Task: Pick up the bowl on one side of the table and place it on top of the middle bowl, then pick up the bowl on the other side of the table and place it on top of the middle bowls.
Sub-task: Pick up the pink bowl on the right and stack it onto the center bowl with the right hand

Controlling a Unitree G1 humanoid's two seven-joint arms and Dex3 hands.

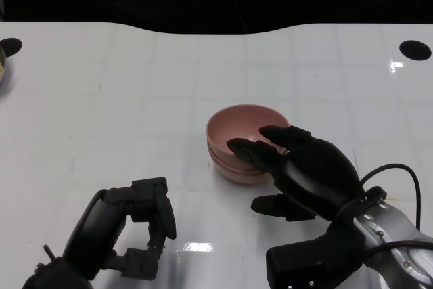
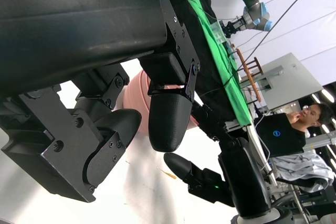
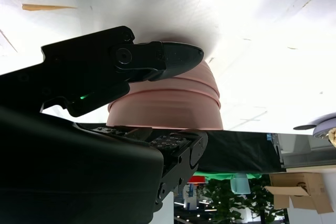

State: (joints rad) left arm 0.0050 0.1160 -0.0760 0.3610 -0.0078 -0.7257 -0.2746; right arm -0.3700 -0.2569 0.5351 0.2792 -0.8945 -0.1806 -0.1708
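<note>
Bright overhead light washes the glossy white table, leaving small glare patches near its right edge and front. The backdrop beyond is nearly black. Both wrist views blow out to white on the tabletop, with close black hand parts soft.

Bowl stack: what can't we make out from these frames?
- Head view: the right hand covers the near rim of the pink bowl stack, so contact is unclear.
- Left wrist view: the left hand blocks most of the stack.
- Head view: object cut by the left edge.
</note>
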